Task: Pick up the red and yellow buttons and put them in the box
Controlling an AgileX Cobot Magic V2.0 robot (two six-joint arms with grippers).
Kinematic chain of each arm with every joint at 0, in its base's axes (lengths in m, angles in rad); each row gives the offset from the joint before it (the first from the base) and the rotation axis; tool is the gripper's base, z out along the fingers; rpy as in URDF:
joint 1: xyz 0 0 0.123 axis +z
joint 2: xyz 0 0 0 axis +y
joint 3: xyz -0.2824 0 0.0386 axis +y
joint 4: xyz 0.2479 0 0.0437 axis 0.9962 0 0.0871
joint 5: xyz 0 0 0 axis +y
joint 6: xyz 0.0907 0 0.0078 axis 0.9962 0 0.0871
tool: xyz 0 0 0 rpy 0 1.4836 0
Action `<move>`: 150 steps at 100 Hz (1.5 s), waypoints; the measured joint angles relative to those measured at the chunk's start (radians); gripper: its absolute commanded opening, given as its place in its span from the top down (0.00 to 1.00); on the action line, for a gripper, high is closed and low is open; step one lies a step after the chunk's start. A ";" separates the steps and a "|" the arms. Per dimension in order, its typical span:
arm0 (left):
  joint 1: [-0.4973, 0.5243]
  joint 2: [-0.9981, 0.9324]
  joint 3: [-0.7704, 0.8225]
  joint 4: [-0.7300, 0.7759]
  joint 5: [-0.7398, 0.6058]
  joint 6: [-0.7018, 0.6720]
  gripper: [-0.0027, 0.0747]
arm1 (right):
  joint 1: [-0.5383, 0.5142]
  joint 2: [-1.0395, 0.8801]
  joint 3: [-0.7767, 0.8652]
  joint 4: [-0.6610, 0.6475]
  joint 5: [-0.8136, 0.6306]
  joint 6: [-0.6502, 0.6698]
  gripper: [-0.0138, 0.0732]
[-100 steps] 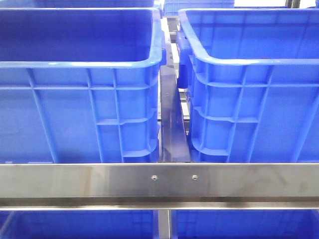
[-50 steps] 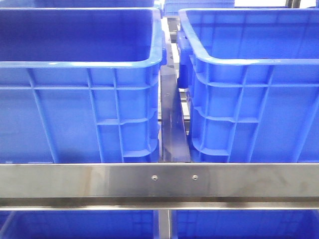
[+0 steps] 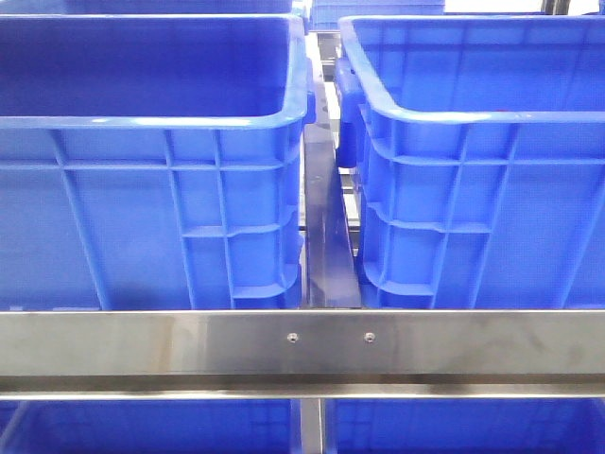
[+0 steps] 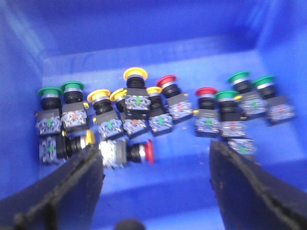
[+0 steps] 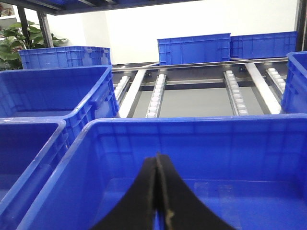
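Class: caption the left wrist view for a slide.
Open left gripper hovers above red, yellow and green buttons in a blue bin.

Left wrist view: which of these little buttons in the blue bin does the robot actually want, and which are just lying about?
Wanted:
red buttons, one lying on its side
yellow buttons
open left pincer above them

Just lying about:
green buttons
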 measured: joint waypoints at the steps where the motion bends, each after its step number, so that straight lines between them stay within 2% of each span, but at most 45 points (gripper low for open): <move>1: 0.000 0.015 -0.007 0.006 -0.003 0.000 0.38 | 0.000 0.000 0.000 0.000 0.000 0.000 0.97; 33: 0.000 0.310 -0.114 0.057 -0.053 0.000 0.38 | 0.000 0.000 0.000 0.000 0.000 0.000 0.97; 59: 0.000 0.451 -0.137 0.059 -0.105 0.000 0.38 | 0.000 0.000 0.000 0.000 0.000 0.000 0.97; 114: 0.005 0.487 -0.141 0.059 -0.148 0.000 0.38 | 0.000 0.000 0.000 0.000 0.000 0.000 0.97; 150: 0.110 0.516 -0.168 0.043 -0.172 -0.005 0.38 | 0.000 0.000 0.000 0.000 0.000 0.000 0.97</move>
